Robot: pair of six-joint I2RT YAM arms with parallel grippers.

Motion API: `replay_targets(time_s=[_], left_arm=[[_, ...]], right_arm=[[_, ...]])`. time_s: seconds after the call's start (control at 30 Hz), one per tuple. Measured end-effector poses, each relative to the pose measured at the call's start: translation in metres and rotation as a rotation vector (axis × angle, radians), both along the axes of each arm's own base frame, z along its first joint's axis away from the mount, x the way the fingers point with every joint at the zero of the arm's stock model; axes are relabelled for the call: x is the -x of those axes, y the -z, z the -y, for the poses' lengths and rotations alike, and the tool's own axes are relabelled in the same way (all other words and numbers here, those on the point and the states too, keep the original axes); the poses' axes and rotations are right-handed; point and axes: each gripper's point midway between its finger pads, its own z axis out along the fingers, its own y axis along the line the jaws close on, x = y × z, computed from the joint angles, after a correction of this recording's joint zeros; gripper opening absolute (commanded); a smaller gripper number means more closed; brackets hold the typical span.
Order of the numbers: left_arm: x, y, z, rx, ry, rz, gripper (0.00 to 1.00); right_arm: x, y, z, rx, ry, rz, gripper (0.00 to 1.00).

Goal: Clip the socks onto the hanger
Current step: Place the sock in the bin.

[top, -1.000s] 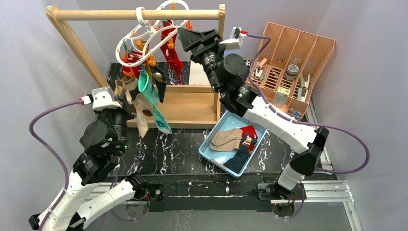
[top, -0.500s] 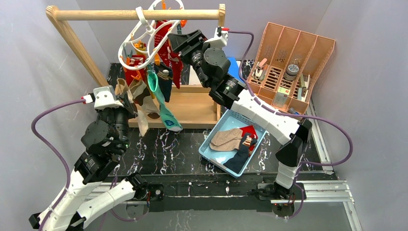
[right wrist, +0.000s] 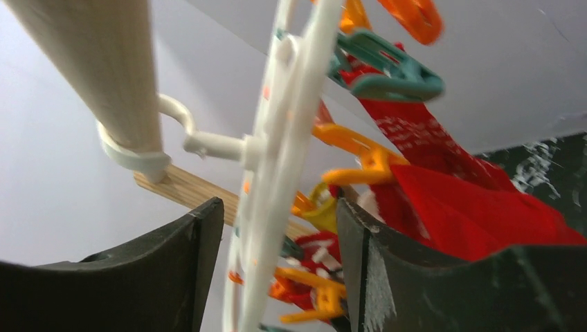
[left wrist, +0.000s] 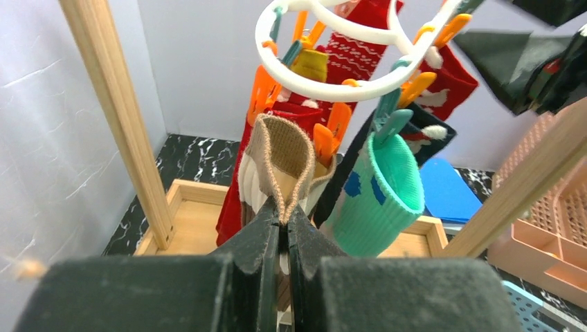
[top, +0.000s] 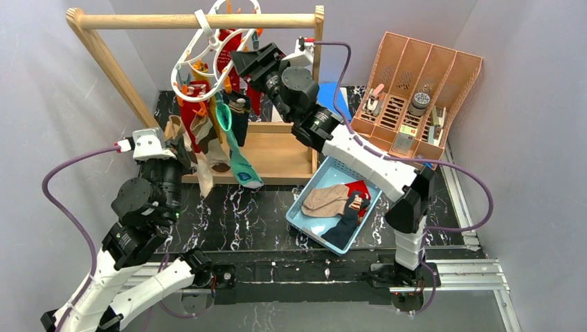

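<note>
The white ring hanger (top: pixel 208 52) hooks on the wooden rail (top: pixel 201 21), tilted, its orange and teal clips holding red, navy and teal socks. My left gripper (left wrist: pixel 282 220) is shut on the cuff of a beige sock (left wrist: pixel 280 155) just under the ring (left wrist: pixel 332 86), beside an orange clip (left wrist: pixel 324 138) and the teal sock (left wrist: pixel 391 190). In the top view that gripper (top: pixel 183 144) is left of the hanging socks. My right gripper (right wrist: pixel 277 207) is open, its fingers either side of the hanger's white rim (right wrist: pixel 291 124), with a red sock (right wrist: pixel 471 207) to the right.
A blue tray (top: pixel 304 225) at front centre holds a beige (top: pixel 325 200), a red (top: pixel 358 188) and a navy sock (top: pixel 344 228). The wooden frame's base (top: pixel 277 155) lies under the hanger. A peach organizer (top: pixel 422 90) stands back right.
My right arm has swung left along the rail and its fingers now straddle the hanger's rim. The hanger has tilted and the hanging socks have shifted. The left gripper has barely moved.
</note>
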Motion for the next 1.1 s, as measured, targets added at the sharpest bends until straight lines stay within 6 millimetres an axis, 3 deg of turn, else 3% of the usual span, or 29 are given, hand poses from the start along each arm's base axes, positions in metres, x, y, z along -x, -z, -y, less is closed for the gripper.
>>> replay_targets(time_s=[0.1, 0.23, 0.3, 0.4, 0.47, 0.6, 0.73, 0.77, 0.8, 0.83, 0.87, 0.9, 0.97, 1.03, 1.1], left_arm=[[0.007, -0.004, 0.008, -0.018, 0.084, -0.004, 0.00], [0.029, -0.028, 0.042, -0.048, 0.370, 0.023, 0.00], [0.050, -0.040, 0.069, -0.045, 0.572, 0.048, 0.00], [0.077, -0.037, 0.109, -0.029, 0.839, 0.026, 0.00], [0.084, -0.024, 0.133, -0.024, 0.964, -0.039, 0.00], [0.069, 0.015, 0.189, -0.016, 1.115, -0.244, 0.00], [0.041, 0.074, 0.243, 0.003, 1.173, -0.478, 0.00], [0.035, 0.096, 0.262, -0.003, 1.188, -0.552, 0.00], [0.039, 0.107, 0.280, -0.019, 1.219, -0.579, 0.00], [0.047, 0.108, 0.301, -0.052, 1.260, -0.578, 0.00], [0.051, 0.111, 0.315, -0.077, 1.283, -0.576, 0.06], [0.050, 0.111, 0.325, -0.093, 1.291, -0.566, 0.22], [0.033, 0.134, 0.356, -0.143, 1.274, -0.575, 0.93], [0.018, 0.168, 0.366, -0.192, 1.227, -0.621, 0.98], [0.008, 0.187, 0.361, -0.209, 1.160, -0.633, 0.98]], right_arm=[[0.013, 0.025, 0.009, 0.090, -0.033, -0.019, 0.73], [0.051, 0.064, 0.058, 0.262, -0.039, -0.036, 0.75], [0.071, 0.058, 0.095, 0.318, -0.023, -0.005, 0.75], [0.101, 0.024, 0.151, 0.338, 0.027, 0.082, 0.77], [0.118, 0.005, 0.187, 0.354, 0.075, 0.137, 0.78], [0.134, 0.004, 0.240, 0.448, 0.174, 0.169, 0.79], [0.127, 0.053, 0.250, 0.644, 0.212, 0.106, 0.79], [0.123, 0.078, 0.250, 0.729, 0.208, 0.076, 0.79], [0.123, 0.113, 0.257, 0.848, 0.204, 0.038, 0.79], [0.129, 0.117, 0.268, 0.863, 0.213, 0.046, 0.79], [0.134, 0.112, 0.277, 0.848, 0.225, 0.060, 0.79], [0.140, 0.110, 0.286, 0.822, 0.237, 0.073, 0.80], [0.151, 0.113, 0.313, 0.770, 0.290, 0.064, 0.82], [0.158, 0.109, 0.333, 0.710, 0.341, 0.071, 0.84], [0.160, 0.098, 0.330, 0.698, 0.322, 0.084, 0.85]])
